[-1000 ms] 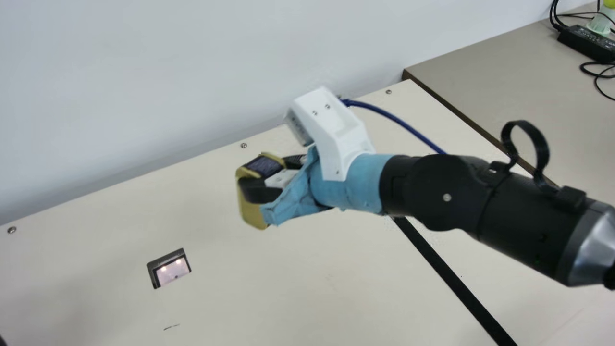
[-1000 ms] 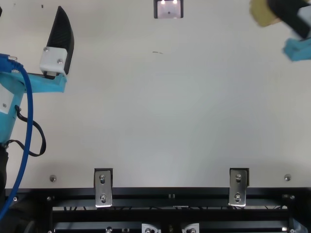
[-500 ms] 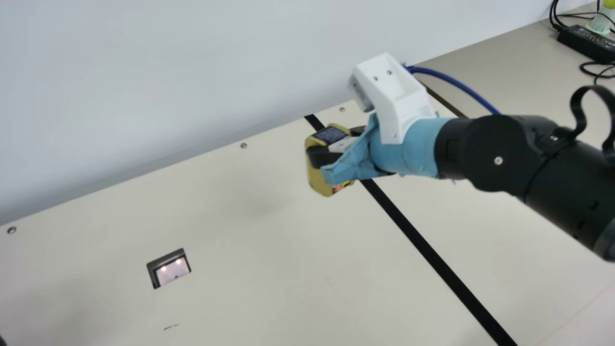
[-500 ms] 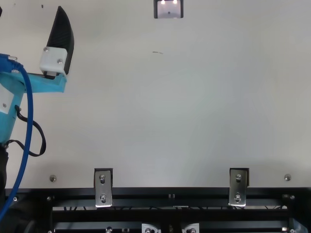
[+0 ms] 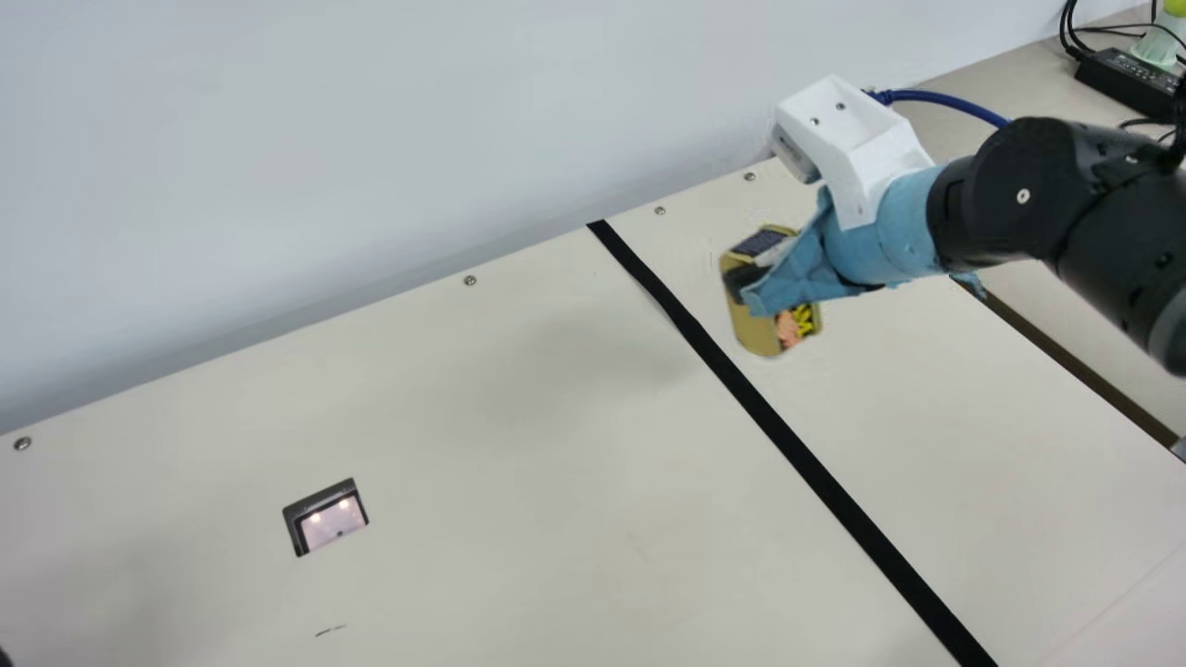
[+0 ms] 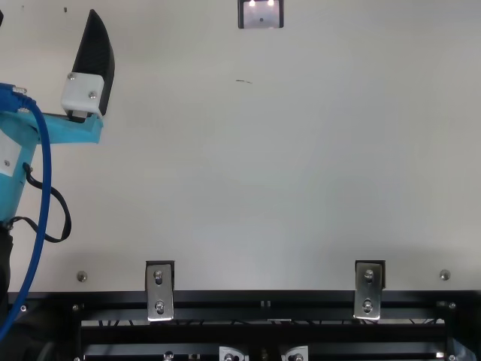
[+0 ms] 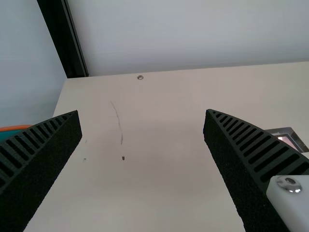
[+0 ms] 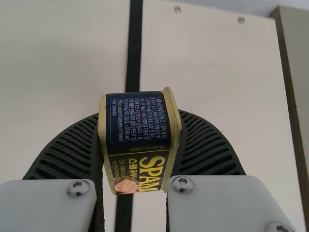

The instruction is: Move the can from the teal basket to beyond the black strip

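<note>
In the main view my right gripper is shut on the gold and dark blue can, held above the table to the right of the black strip. The right wrist view has the can clamped between both ribbed fingers of this gripper, with the black strip passing behind it. At the top view's left edge is my left gripper. Its fingers stand wide apart with nothing between them in the left wrist view, the gripper facing bare table. A teal piece with an orange edge shows beside one finger there.
A framed opening is set in the cream table. The white wall runs along the table's back. At the far right, a grey-brown surface bears a black power brick and cables. Metal brackets line the table's front edge.
My right arm has carried the can rightward across the main view, from left of the black strip to its right side, and left the top view. The left arm has kept still.
</note>
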